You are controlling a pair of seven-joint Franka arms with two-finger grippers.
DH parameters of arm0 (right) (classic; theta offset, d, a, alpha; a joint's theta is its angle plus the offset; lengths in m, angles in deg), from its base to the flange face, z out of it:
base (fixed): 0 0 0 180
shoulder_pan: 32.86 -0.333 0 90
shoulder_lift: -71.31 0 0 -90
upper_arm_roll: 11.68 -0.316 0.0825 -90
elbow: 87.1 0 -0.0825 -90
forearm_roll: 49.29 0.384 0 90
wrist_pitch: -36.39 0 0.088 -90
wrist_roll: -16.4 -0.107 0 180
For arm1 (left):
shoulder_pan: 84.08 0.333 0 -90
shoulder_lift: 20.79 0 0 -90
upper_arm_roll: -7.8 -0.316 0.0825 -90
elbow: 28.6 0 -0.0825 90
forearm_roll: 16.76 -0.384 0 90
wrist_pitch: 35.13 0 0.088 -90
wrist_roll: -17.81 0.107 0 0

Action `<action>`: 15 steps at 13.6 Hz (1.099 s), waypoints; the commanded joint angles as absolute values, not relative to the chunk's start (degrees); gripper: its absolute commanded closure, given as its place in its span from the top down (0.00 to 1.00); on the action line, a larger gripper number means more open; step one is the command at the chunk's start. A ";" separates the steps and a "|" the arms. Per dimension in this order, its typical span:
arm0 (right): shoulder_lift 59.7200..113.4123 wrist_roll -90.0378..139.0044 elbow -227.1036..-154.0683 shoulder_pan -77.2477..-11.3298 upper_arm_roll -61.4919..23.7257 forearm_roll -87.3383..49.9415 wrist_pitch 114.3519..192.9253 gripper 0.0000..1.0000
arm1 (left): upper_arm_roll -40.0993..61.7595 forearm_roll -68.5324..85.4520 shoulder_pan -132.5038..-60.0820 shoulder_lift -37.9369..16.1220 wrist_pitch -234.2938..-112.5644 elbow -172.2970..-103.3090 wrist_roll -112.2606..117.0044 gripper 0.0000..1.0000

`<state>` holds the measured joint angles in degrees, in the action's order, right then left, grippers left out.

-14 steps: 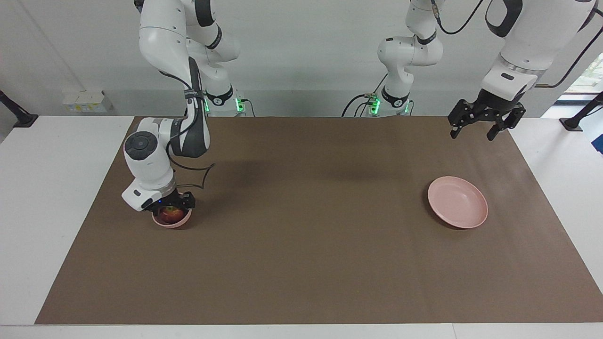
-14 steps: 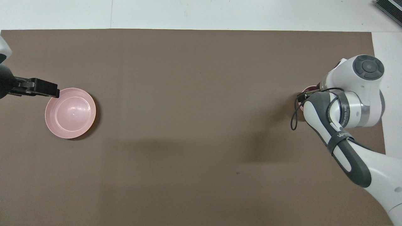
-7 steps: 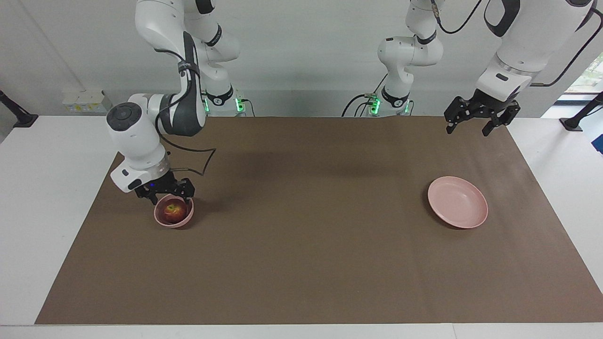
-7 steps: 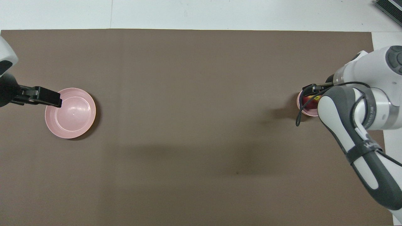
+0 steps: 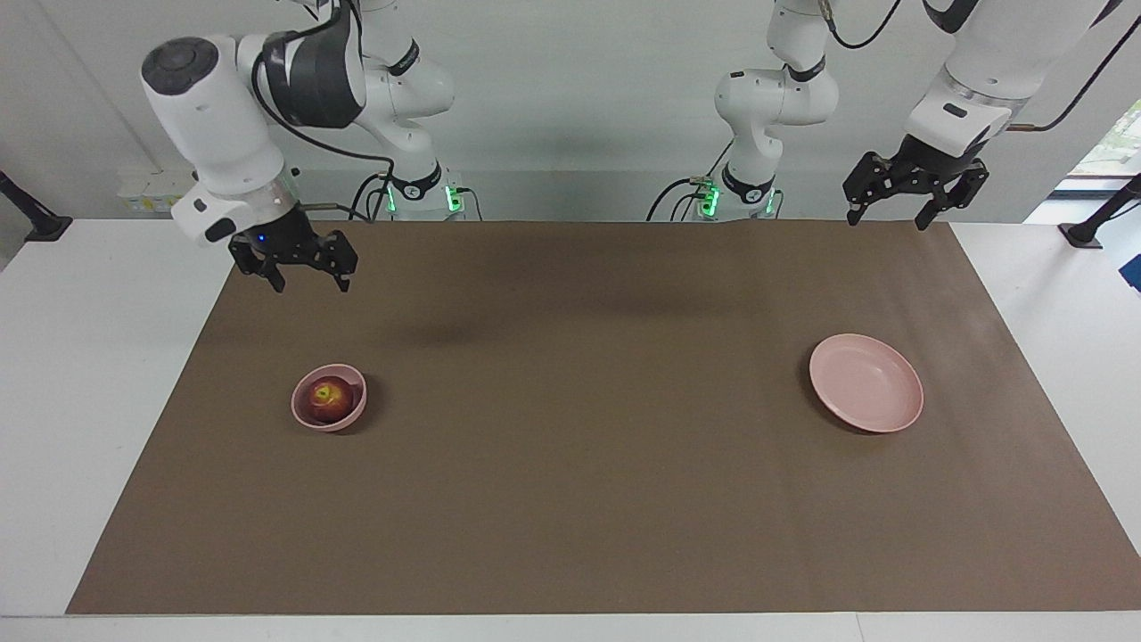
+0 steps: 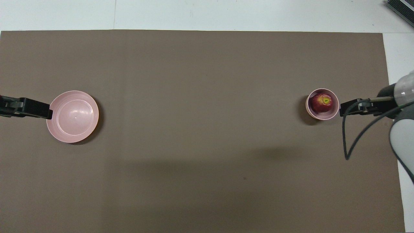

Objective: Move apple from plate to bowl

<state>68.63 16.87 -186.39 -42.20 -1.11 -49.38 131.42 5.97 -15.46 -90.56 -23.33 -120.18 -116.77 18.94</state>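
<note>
The apple [image 5: 329, 399] sits in the bowl [image 5: 307, 416] on the tabletop [image 5: 579, 499], below the raised right hand [image 5: 305, 280], whose fingers are spread and hold nothing. The left hand [image 5: 892, 217], also spread and bare, hangs high above the plate's rim.

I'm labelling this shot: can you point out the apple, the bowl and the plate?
apple [image 5: 329, 399]: facing view, on its red skin beside the stem.
bowl [image 5: 357, 413]: facing view, on its outer wall.
plate [image 5: 866, 394]: facing view, on its bare middle.
</note>
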 commanded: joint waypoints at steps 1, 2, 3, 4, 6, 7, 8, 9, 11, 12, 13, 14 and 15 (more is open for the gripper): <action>67.28 16.48 -182.12 -41.65 -1.66 -49.46 123.78 1.00 | 5.61 -15.97 -87.86 -23.78 -119.25 -116.93 19.13 1.00; 65.70 16.48 -182.02 -41.83 -1.66 -49.46 122.45 1.00 | 5.69 -15.97 -86.81 -23.69 -119.25 -116.93 19.13 1.00; 64.64 16.48 -182.02 -42.09 -1.66 -49.55 121.22 1.00 | 5.69 -15.97 -86.54 -23.61 -120.03 -116.93 19.05 1.00; 63.76 16.48 -182.19 -42.27 -1.75 -49.55 119.73 1.00 | 5.69 -15.97 -86.54 -23.69 -119.95 -116.93 19.13 1.00; 63.31 16.48 -182.99 -42.18 -1.66 -49.20 120.15 1.00 | 5.69 -15.97 -86.54 -23.69 -119.60 -116.93 19.13 1.00; 63.40 16.57 -182.99 -42.09 -1.66 -48.59 120.24 1.00 | 5.69 -15.97 -86.54 -23.69 -119.51 -116.93 19.13 1.00; 62.79 16.49 -183.68 -42.18 -1.66 -48.67 120.24 1.00 | 5.69 -15.97 -86.54 -23.69 -119.51 -116.93 19.13 1.00; 62.27 16.66 -184.47 -41.66 -1.66 -48.85 120.24 1.00 | 5.69 -15.97 -86.54 -23.69 -119.51 -116.93 19.13 1.00; 62.17 19.28 -184.74 -40.69 -1.23 -49.55 121.46 1.00 | 5.69 -15.97 -86.54 -23.69 -119.42 -116.93 19.13 1.00; 62.17 21.21 -184.83 -40.16 -1.14 -49.64 121.47 1.00 | 5.69 -15.97 -86.54 -23.69 -119.42 -116.93 19.05 1.00; 62.26 21.58 -184.66 -39.98 -1.05 -49.99 121.47 1.00 | 5.69 -15.97 -86.62 -23.69 -119.42 -116.93 19.05 1.00; 62.26 21.84 -184.57 -39.46 -0.96 -50.51 121.47 1.00 | 5.69 -15.97 -86.62 -23.69 -119.42 -116.93 19.05 1.00; 62.26 22.37 -184.39 -38.85 -1.05 -50.69 121.30 1.00 | 5.78 -15.97 -86.62 -23.69 -119.33 -116.93 19.13 1.00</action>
